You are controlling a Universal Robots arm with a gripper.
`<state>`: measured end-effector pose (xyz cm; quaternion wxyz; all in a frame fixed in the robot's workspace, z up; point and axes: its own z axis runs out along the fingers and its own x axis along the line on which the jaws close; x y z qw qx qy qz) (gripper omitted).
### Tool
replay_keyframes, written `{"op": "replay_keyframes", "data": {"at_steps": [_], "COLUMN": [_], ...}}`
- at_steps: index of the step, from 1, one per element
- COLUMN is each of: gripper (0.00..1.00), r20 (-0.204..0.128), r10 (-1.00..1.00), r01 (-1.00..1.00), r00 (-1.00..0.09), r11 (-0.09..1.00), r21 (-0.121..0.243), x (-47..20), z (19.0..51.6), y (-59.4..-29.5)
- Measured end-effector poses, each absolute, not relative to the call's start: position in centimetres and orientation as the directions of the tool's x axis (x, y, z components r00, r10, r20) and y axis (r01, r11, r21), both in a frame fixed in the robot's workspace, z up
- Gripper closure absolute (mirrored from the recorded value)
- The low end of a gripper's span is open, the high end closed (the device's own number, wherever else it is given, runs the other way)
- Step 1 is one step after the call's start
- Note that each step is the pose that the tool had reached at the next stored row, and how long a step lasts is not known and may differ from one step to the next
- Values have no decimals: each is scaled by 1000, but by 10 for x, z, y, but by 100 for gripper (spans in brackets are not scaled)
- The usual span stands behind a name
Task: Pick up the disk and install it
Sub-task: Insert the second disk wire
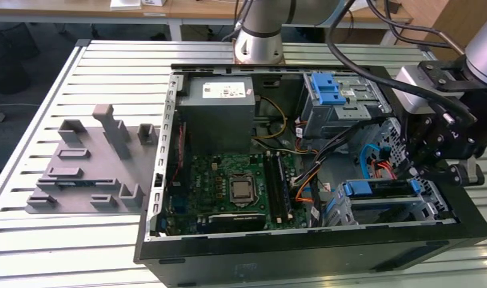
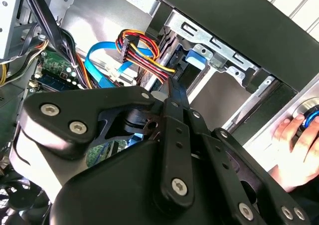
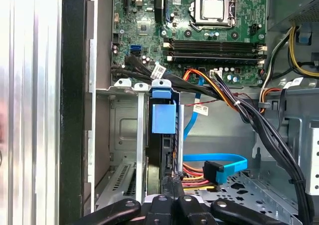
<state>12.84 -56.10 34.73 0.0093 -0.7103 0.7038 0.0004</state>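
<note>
The disk stands edge-on in the lower drive bay at the front of the open computer case, on the exterior view's right. Its blue carrier tab shows in both wrist views, with the dark disk edge running from it towards me. My gripper hangs at the case's right wall, just beside the bay. Its two black fingers are shut together, tips against the near end of the disk. In the second wrist view the gripper points at the blue tab.
A second blue carrier sits in the upper drive cage. Blue, orange and black cables cross close to the bay. The motherboard covers part of the case floor. A grey fixture lies on the table's left. A hand rests outside the case.
</note>
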Motion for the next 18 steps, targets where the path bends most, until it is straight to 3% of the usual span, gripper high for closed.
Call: {"op": "replay_keyframes", "data": {"at_steps": [18], "gripper": [89], "r20": [-14], "r10": [-1000], "r01": [-1000], "r00": [9], "r11": [-9], "r21": [-13], "x": [124], "z": [352], "y": [-561]}}
